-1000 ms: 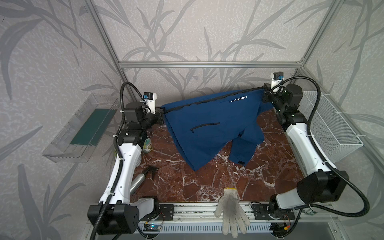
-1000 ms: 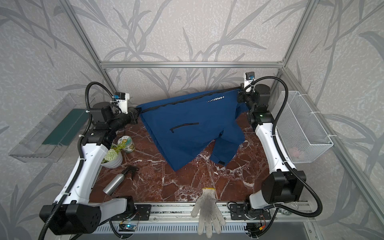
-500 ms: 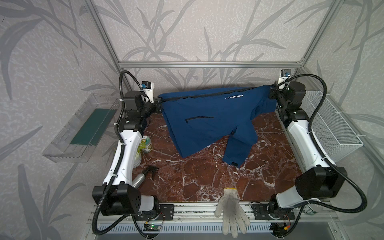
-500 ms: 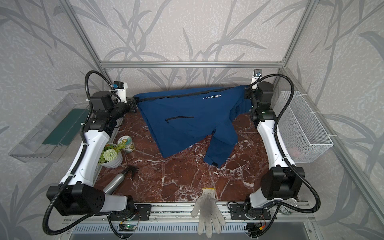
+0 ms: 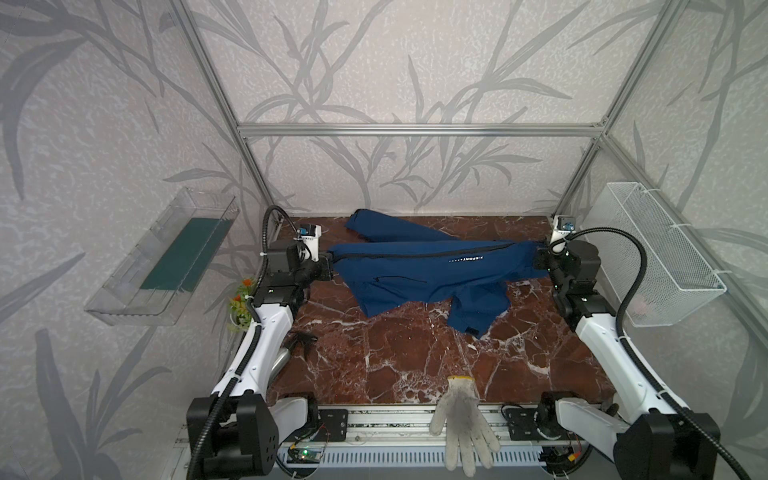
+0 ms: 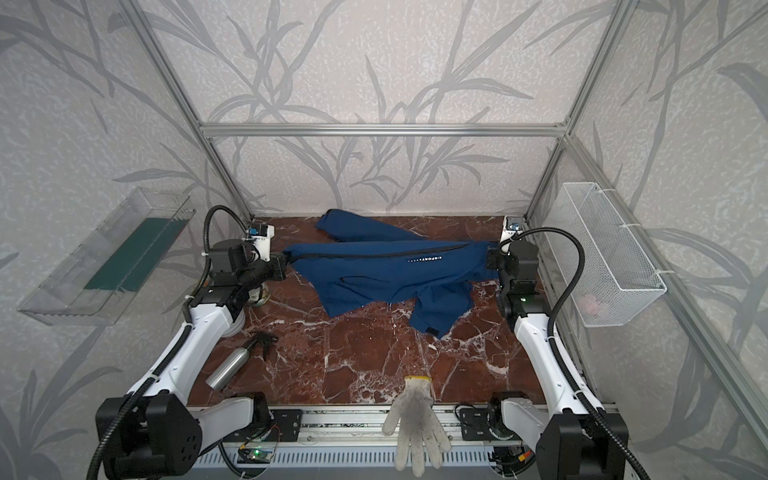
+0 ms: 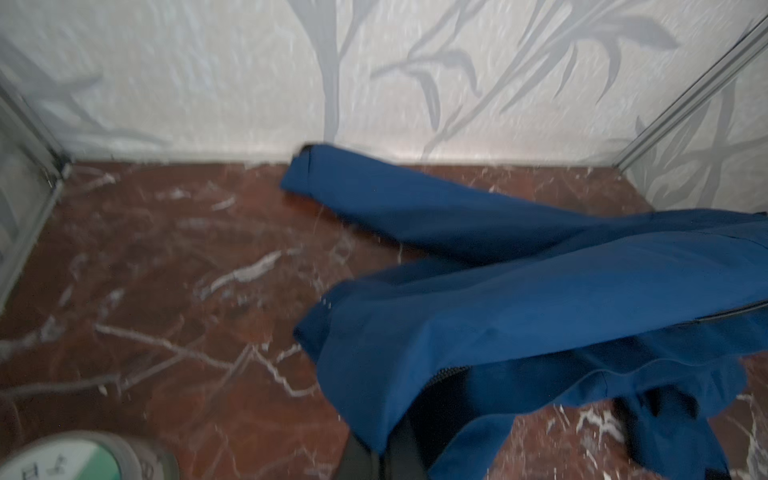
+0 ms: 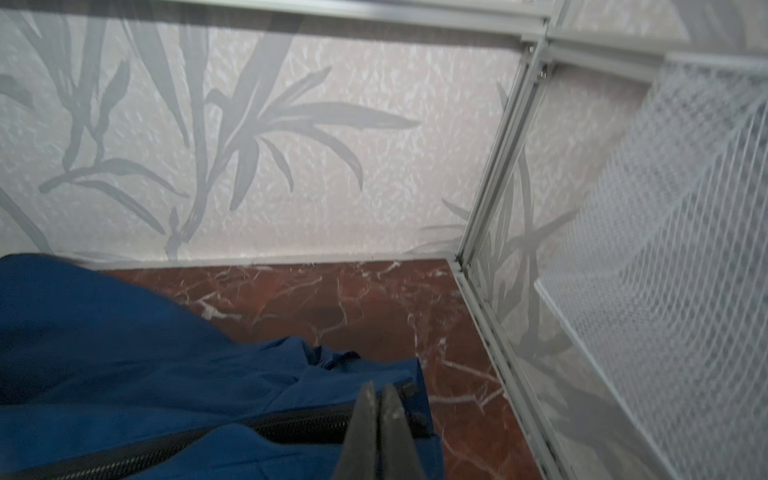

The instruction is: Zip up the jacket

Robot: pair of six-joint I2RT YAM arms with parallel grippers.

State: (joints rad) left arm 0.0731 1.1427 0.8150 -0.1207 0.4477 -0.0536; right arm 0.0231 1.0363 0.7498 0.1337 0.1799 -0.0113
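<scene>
Holding the jacket [image 5: 419, 274] by both ends near the table's [image 5: 374, 365] back edge, the left gripper [image 5: 329, 266] and right gripper [image 5: 538, 258] are squeezing it tight, probably stretching the front zipper [image 5: 415, 254] straight.

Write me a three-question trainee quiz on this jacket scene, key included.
1. True or false: the glove lies on top of the jacket.
2. What is the right gripper clamped on? A) the glove B) the jacket, beside a zipper C) nothing
3. Fill in: the wire basket hangs on the ___ arm's side.

Key: 1 false, it lies apart at the near edge; 2 B; 3 right.
</scene>
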